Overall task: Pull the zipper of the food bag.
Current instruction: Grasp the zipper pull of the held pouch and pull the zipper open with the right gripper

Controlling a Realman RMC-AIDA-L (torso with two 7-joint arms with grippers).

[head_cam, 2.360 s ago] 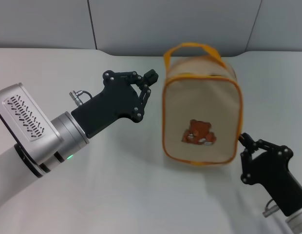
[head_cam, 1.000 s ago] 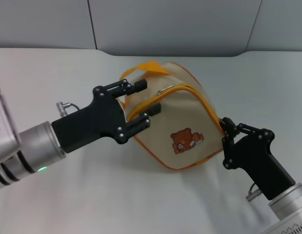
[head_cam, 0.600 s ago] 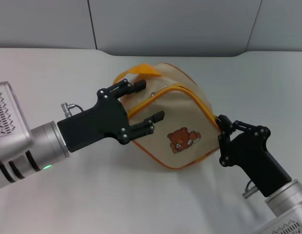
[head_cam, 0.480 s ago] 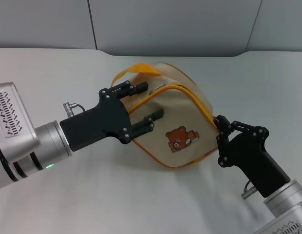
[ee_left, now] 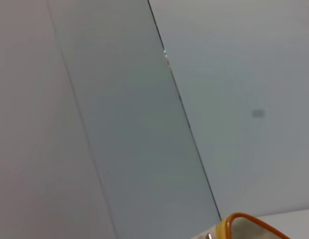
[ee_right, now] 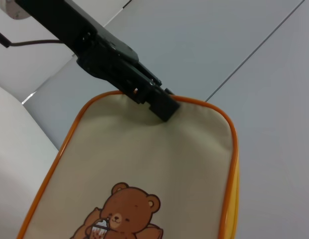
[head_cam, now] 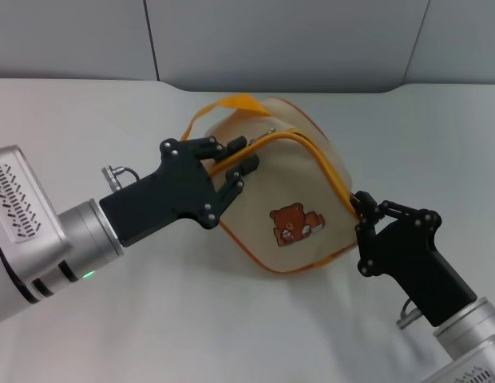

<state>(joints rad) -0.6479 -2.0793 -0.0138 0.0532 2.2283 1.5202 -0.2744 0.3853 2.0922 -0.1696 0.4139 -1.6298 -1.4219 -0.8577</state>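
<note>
The cream food bag [head_cam: 299, 179] with orange piping and a brown bear picture lies tilted on the table, its orange strap handle [head_cam: 231, 104] at the far left. The zipper [head_cam: 269, 132], a small silver tab, sticks up on the upper edge, just beyond my left fingertips. My left gripper [head_cam: 239, 155] is closing over the bag's upper left edge and its orange piping. My right gripper [head_cam: 361, 204] pinches the bag's right edge. The right wrist view shows the bag's bear face [ee_right: 144, 159] and the left gripper [ee_right: 159, 102] at its far rim. The left wrist view shows mostly grey wall and a corner of the bag's orange rim [ee_left: 244, 221].
The white table [head_cam: 152, 319] runs under and around the bag. A grey panelled wall [head_cam: 271, 40] stands behind the table's far edge. My left arm's silver forearm [head_cam: 40, 231] lies low across the left side.
My left gripper's fingers are closing from wide open onto the bag's upper left edge. The bag has tilted a little further left. The right gripper has moved up and to the left.
</note>
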